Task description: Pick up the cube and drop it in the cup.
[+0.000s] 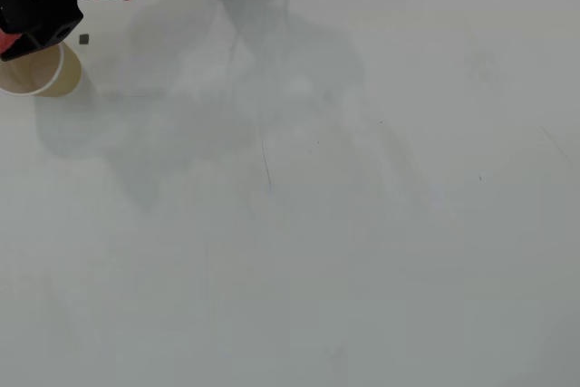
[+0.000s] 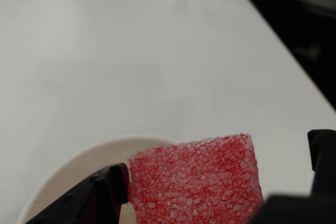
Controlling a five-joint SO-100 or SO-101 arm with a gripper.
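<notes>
Red and spongy, the cube (image 2: 195, 178) sits loose in the opening gripper (image 2: 189, 192) above the cup (image 2: 79, 169), seemingly just over its near rim.

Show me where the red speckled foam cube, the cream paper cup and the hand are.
Red speckled foam cube (image 2: 194, 177), wrist view, front face.
Cream paper cup (image 1: 65, 79), overhead view, outer wall.
Hand (image 2: 210, 203), wrist view, between its fingertips, opening around the cube.

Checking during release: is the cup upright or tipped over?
Upright: the cup shows its round rim facing up in the overhead view, with the cube above its mouth.
</notes>
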